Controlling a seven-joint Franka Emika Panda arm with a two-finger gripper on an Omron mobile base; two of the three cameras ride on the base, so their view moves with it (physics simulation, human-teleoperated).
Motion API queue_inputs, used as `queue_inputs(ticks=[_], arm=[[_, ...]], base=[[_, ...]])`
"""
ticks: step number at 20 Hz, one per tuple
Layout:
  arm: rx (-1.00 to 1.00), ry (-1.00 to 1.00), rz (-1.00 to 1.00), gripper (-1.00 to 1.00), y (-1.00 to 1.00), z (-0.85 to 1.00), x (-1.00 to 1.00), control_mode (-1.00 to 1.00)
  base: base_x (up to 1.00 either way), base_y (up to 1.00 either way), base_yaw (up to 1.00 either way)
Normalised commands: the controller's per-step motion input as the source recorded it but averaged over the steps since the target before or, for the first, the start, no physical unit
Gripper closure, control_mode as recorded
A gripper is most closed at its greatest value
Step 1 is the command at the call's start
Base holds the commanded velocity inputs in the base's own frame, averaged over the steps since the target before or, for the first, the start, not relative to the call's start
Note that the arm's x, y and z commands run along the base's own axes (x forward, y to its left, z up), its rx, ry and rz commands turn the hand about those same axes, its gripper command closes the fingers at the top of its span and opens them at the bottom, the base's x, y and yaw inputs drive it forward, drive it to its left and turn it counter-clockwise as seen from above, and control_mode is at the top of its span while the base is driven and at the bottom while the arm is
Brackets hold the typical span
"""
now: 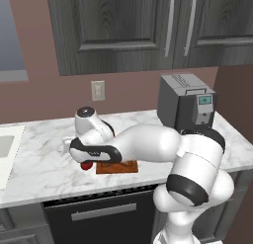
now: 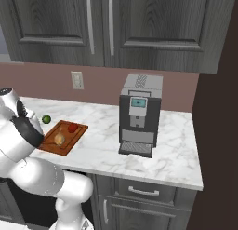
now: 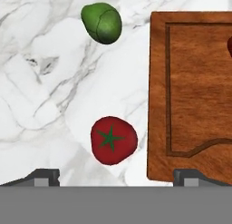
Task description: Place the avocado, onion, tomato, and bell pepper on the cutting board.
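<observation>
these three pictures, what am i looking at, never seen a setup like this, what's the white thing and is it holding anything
The white thing is a robot arm in a simulated kitchen. Two pictures come from cameras behind it, left and right; the third looks down from its hand. On the marble counter lies a cutting board with an onion and a red vegetable on it. Beside the board lie an avocado and a tomato. A coffee machine stands nearby. The end effector is open above the tomato, holding nothing.
</observation>
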Motion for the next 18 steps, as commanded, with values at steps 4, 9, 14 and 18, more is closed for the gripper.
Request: queue_inputs(ticks=[4,9,14,18], arm=[[0.01,-0.01,0.00,-1.00,0.00,0.00,0.00,-1.00],[-0.01,0.00,0.01,-1.00,-0.01,-0.25,0.00,-1.00],[-0.03,0.00,0.01,-1.00,-0.06,-0.31,0.00,-1.00],[0.00,0.00,0.02,-1.00,-0.01,-0.13,0.00,-1.00]], base=[[0.00,0.00,0.00],[0.00,0.00,0.00],[0.00,0.00,0.00],[0.00,0.00,0.00]])
